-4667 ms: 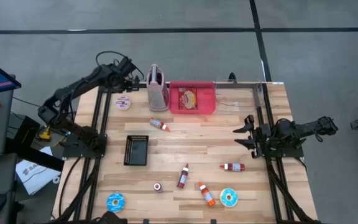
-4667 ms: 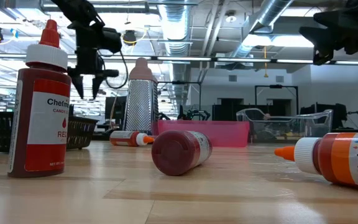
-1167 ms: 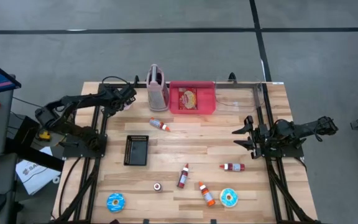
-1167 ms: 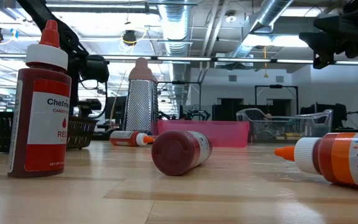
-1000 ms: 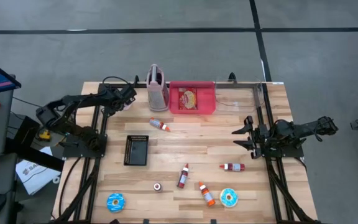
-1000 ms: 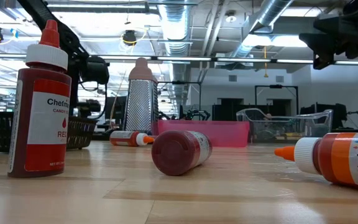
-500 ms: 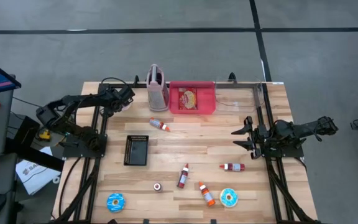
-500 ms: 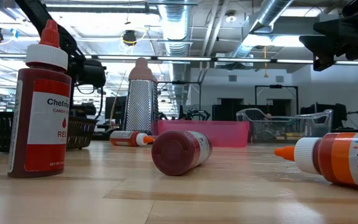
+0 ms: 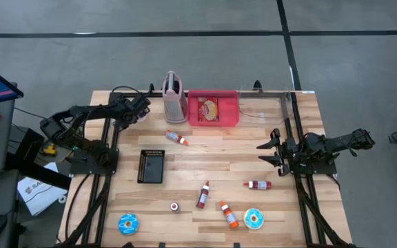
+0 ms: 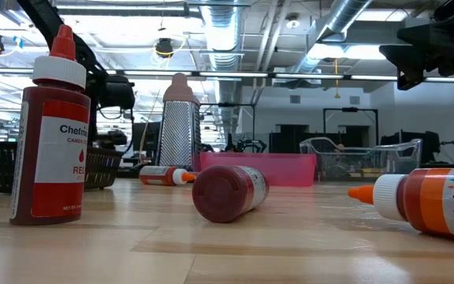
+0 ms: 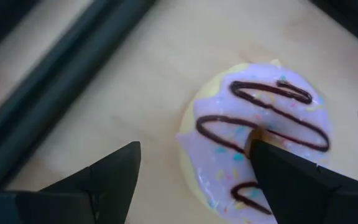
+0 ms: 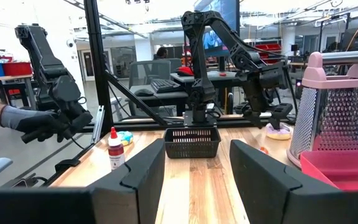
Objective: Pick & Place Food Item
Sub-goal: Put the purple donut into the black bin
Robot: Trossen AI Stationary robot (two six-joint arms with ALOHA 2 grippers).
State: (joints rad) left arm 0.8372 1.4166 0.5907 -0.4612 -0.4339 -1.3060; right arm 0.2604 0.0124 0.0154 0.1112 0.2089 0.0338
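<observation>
A donut with purple icing and chocolate stripes (image 11: 260, 137) lies flat on the wood at the table's far left, mostly hidden under my left gripper (image 9: 138, 110) in the high view. My left gripper (image 11: 194, 149) is open and points steeply down at it. One finger (image 11: 104, 177) stands over bare wood beside the donut's edge, the other (image 11: 297, 183) over the donut's middle. My right gripper (image 9: 262, 147) waits open and raised at the table's right side, holding nothing. My left gripper comes at the donut from above, with one fingertip (image 11: 257, 149) at the donut's centre and the other outside its rim. I cannot tell whether either finger touches the icing. The donut lies flat on the table.
A pink-topped grater (image 9: 174, 96) and a red tray (image 9: 213, 109) stand just right of the donut. A black basket (image 9: 151, 166), several sauce bottles (image 9: 203, 194), a blue donut (image 9: 127, 223) and a teal donut (image 9: 254, 219) lie nearer. A person's gloved hand (image 12: 23, 121) shows beyond the table.
Since the earliest frame my left gripper has come down from high above the table's far left to just over the purple donut. In the last second it has kept moving there, open, and the donut has not moved.
</observation>
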